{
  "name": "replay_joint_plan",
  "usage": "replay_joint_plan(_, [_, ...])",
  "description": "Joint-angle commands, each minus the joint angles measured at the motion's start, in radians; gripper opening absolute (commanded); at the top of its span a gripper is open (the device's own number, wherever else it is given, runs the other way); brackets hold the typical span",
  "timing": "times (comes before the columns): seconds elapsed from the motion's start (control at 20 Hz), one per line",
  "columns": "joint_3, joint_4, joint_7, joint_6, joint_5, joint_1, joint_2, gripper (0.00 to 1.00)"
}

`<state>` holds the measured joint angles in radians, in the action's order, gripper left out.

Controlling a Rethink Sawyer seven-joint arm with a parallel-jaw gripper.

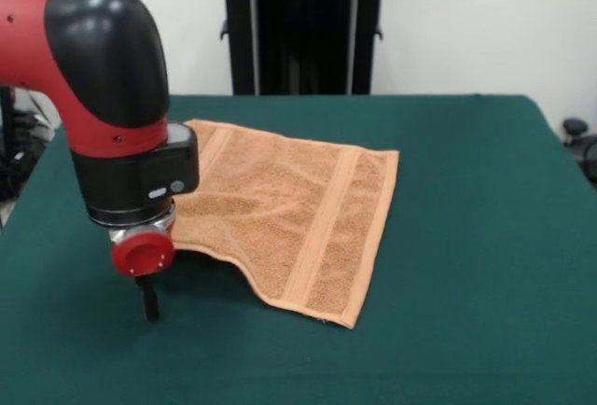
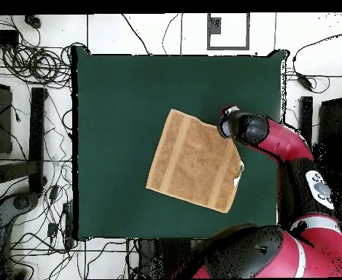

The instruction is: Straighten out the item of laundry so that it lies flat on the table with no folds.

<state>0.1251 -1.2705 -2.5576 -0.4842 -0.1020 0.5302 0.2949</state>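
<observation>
Tool [image 1: 149, 307] on table [image 1: 466, 237] just beside towel [image 1: 289, 209] edge

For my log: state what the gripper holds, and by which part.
Nothing: the gripper sits by the towel's near-left edge, open.

towel: small orange-tan terry-cloth hand towel [image 1: 280, 209] [image 2: 192, 160], paler flat woven bands, small white tag
table: large dark green felt-covered table [image 1: 466, 237] [image 2: 122, 109], plain
arm: red and black robot arm [image 1: 103, 78] [image 2: 276, 142]
</observation>
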Motion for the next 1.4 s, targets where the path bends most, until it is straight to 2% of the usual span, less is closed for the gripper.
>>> replay_joint_plan(0.05, [0.159,-0.307,-0.066,-0.058,0.088,-0.024,-0.066,1.0])
replay_joint_plan(0.25, [0.101,-0.262,-0.005,-0.014,0.025,-0.045,-0.088,1.0])
replay_joint_plan(0.35, [0.152,-0.259,0.062,-0.017,0.028,0.025,-0.132,1.0])
replay_joint_plan(0.5, [0.28,-0.27,0.206,-0.005,0.022,0.167,-0.202,1.0])
replay_joint_plan(0.75, [0.442,-0.228,0.41,-0.096,-0.007,0.334,-0.326,1.0])
replay_joint_plan(0.9, [0.534,-0.159,0.557,-0.203,-0.017,0.425,-0.44,1.0])
replay_joint_plan(1.1, [0.644,0.001,0.853,-0.402,-0.019,0.51,-0.628,1.0])
replay_joint_plan(1.25, [0.697,0.15,1.085,-0.567,-0.009,0.519,-0.745,1.0])
replay_joint_plan(1.4, [0.729,0.259,1.237,-0.684,0.019,0.509,-0.821,1.0])
